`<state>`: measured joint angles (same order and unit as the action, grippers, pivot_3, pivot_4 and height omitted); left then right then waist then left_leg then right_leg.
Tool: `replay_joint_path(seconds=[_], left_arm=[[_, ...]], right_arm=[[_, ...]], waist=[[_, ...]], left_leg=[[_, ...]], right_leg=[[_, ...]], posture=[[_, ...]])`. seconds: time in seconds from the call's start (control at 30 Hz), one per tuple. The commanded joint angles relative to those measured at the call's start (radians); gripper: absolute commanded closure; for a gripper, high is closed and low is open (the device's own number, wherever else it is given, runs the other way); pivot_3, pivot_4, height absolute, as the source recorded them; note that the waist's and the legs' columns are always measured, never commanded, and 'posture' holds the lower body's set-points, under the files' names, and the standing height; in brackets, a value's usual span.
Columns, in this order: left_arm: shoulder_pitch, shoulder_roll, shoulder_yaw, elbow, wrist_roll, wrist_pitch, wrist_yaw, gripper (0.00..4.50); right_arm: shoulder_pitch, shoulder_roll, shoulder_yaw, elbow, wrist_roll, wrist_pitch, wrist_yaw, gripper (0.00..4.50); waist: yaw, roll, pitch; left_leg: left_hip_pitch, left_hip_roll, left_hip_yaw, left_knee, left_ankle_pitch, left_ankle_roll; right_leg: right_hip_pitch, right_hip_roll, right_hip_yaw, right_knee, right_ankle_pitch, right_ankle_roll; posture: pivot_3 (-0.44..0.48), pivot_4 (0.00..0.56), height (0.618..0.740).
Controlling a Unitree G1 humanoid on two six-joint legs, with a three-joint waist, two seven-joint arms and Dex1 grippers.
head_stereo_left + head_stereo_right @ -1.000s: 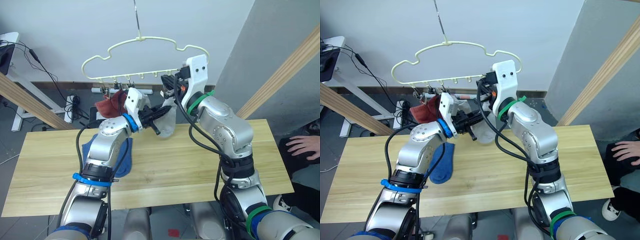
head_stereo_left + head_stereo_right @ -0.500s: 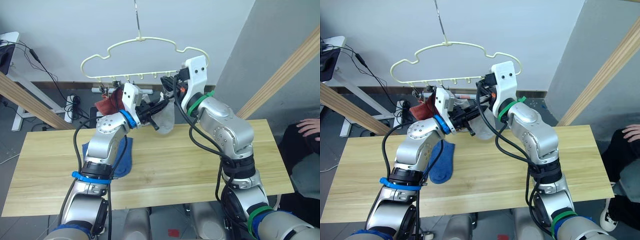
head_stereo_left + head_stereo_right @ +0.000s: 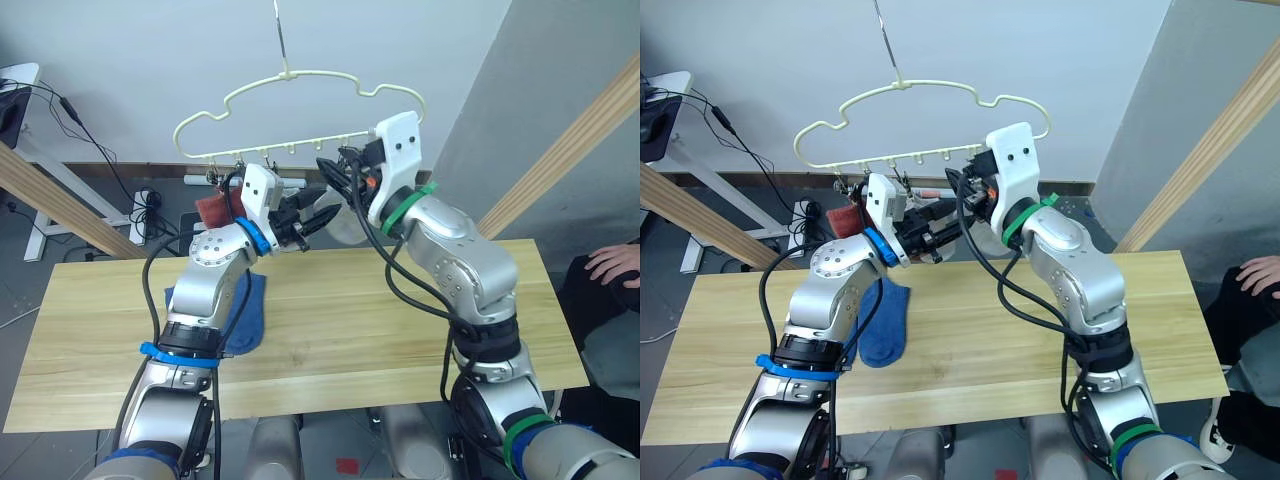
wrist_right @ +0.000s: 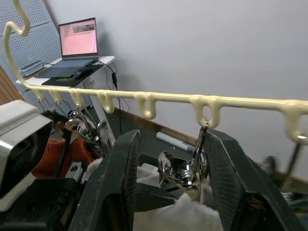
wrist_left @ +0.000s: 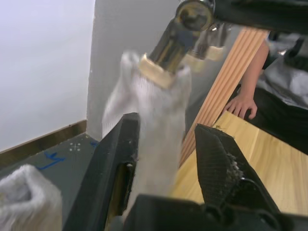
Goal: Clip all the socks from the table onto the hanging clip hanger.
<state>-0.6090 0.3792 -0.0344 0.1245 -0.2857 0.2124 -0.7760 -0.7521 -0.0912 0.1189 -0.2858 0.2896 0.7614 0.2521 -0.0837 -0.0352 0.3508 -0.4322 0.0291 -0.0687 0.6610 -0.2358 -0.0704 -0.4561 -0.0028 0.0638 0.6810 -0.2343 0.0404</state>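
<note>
While a rust red sock (image 3: pixel 213 208) hangs from the leftmost clips of the clip hanger (image 3: pixel 300 110), a blue sock (image 3: pixel 885 325) lies flat on the wooden bench (image 3: pixel 330 330) below it, partly under the left forearm. Just right of the red sock, the left claw (image 3: pixel 318 218) is raised near the hanger's row of clips, and its black fingers (image 5: pixel 115 166) stand apart on either side of a light grey sock (image 5: pixel 161 125), close to the fabric without visibly squeezing it. That grey sock hangs upright, its top edge pinched in a metal clip (image 5: pixel 166 60) with a cream tip, so it is up at the hanger rather than on the bench. Another bit of pale grey fabric (image 5: pixel 26 204) shows low beside the left claw's finger.

Further right, the right claw (image 4: pixel 185 175) is up at the hanger's lower bar, its two fingers spread wide with a silver clip (image 4: pixel 185 168) dangling between them from one of the bar's small hooks; they do not press the clip. Grey sock fabric (image 4: pixel 192 214) bunches just below that clip. At the far right edge, beyond the bench end, a person's hand (image 3: pixel 612 266) rests on a dark trouser leg.
</note>
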Motion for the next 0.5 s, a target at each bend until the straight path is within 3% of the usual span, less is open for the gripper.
replay_joint_path(seconds=[0.03, 0.37, 0.47, 0.5], left_arm=[[0.012, 0.025, -0.012, -0.053, 0.016, -0.011, -0.02, 2.53], [0.034, 0.111, -0.012, -0.13, -0.011, 0.037, -0.118, 2.53], [0.029, 0.137, 0.006, -0.163, -0.045, 0.077, -0.145, 2.48], [0.03, 0.149, 0.01, -0.179, -0.059, 0.095, -0.157, 2.48]], right_arm=[[0.036, -0.041, 0.032, -0.147, 0.005, -0.008, 0.041, 2.43], [0.161, -0.059, 0.017, -0.292, 0.003, 0.028, -0.016, 2.43], [0.168, -0.038, -0.001, -0.28, -0.005, 0.041, -0.059, 3.31], [0.166, -0.035, -0.003, -0.274, -0.01, 0.047, -0.07, 3.31]], waist=[[0.0, 0.0, 0.0], [-0.001, 0.0, 0.0], [0.0, 0.0, 0.0], [-0.001, 0.0, 0.0]], left_leg=[[0.0, 0.0, 0.0, 0.0, 0.0, 0.0], [0.0, 0.0, 0.0, 0.001, 0.0, 0.0], [0.0, 0.0, -0.001, 0.0, 0.0, 0.0], [0.0, 0.0, -0.001, 0.0, 0.0, 0.0]], right_leg=[[0.0, 0.0, 0.0, 0.0, 0.0, 0.0], [0.0, 0.0, 0.0, 0.0, 0.0, 0.0], [0.0, 0.0, 0.0, 0.0, 0.0, 0.0], [0.0, 0.0, 0.0, 0.0, 0.0, 0.0]], posture=[[-0.086, 0.318, 0.735], [-0.1, 0.319, 0.735], [-0.1, 0.319, 0.735], [-0.1, 0.319, 0.735]])
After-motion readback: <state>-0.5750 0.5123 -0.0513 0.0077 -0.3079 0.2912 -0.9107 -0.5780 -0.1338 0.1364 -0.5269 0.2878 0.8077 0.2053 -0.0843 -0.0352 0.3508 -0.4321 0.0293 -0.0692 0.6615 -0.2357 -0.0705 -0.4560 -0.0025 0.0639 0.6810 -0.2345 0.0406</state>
